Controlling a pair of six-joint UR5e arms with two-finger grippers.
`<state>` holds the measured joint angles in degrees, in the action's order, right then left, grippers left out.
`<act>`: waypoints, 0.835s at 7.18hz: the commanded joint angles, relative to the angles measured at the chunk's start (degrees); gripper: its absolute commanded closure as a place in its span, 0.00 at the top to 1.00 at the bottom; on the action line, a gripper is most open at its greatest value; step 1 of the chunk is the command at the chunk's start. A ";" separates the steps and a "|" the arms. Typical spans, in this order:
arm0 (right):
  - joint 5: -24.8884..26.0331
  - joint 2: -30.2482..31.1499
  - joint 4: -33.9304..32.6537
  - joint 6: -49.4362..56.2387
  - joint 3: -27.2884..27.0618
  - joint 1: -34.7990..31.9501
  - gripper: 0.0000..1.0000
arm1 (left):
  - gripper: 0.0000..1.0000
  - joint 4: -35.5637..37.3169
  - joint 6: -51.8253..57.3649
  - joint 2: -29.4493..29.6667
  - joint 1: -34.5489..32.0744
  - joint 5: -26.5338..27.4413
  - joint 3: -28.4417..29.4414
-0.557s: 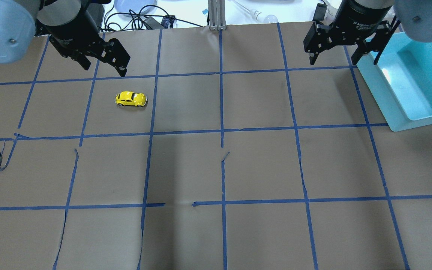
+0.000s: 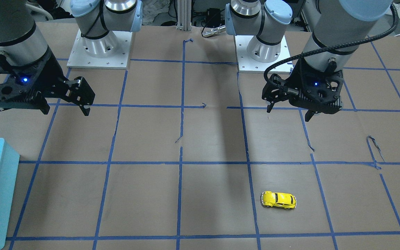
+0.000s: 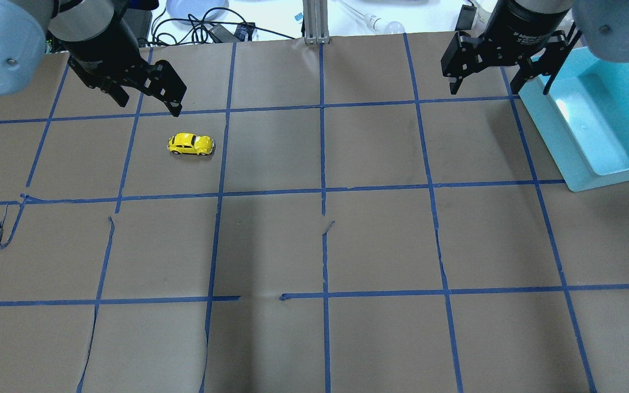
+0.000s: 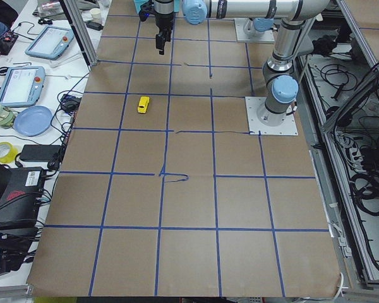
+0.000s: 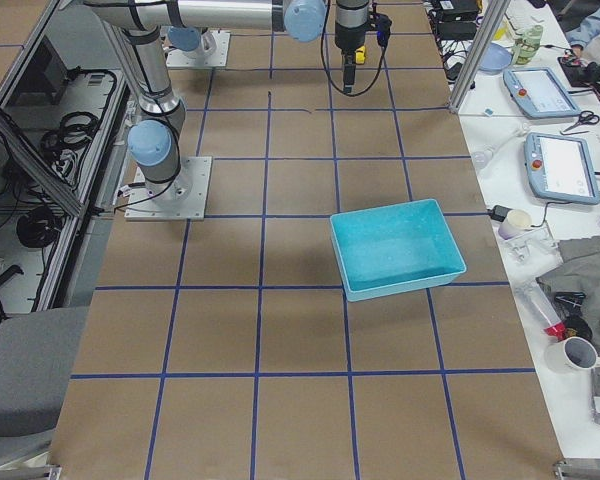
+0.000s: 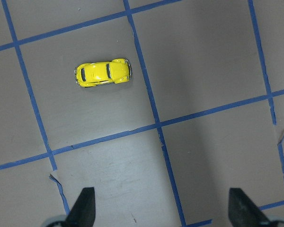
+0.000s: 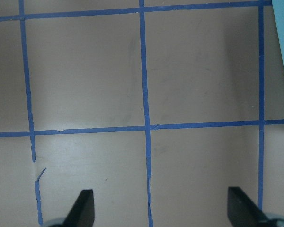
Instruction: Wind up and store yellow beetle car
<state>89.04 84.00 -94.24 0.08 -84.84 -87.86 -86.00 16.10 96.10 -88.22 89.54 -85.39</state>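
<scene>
Teal bin [image 3: 582, 166] cropped at right edge; arm tops out of frame. Left gripper [image 3: 149, 106] fingers apart, hovering clear of yellow beetle car [image 3: 191, 144], far-left on brown-paper table [image 3: 380, 240]. Right gripper [image 3: 484, 90] apart by bin. Blue tape grid [image 3: 324, 158], torn seams.

The table [image 3: 380, 240] was covered in brown paper marked into squares with blue tape, the paper torn and the tape lifted in several places. A yellow toy car [image 3: 191, 144] stood on its wheels inside one square on the robot's left, clear of the lines. A light-blue tray [image 3: 549, 144] sat on the right, askew across the grid.
</scene>
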 commanded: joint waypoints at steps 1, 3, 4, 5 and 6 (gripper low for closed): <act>0.52 -0.59 -0.15 1.67 0.02 0.14 1.00 | 1.00 -0.04 0.07 0.67 0.15 0.10 -0.48; 0.60 -0.59 0.02 1.67 0.02 0.23 1.00 | 1.00 0.56 -0.19 0.67 0.24 -0.16 -0.30; 0.34 -0.59 -0.07 1.50 0.02 0.23 1.00 | 1.00 0.57 -0.19 0.49 0.24 0.10 -0.48; 0.52 -0.51 0.11 0.63 0.11 0.05 1.00 | 1.00 -0.04 -0.37 0.14 0.24 0.10 -0.57; 0.26 -0.50 -0.07 0.53 0.02 -0.03 1.00 | 1.00 0.04 -0.37 0.05 0.24 0.10 -0.57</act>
<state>89.47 83.46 -94.23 0.99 -84.77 -87.76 -85.84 15.80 96.35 -87.98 89.62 -85.91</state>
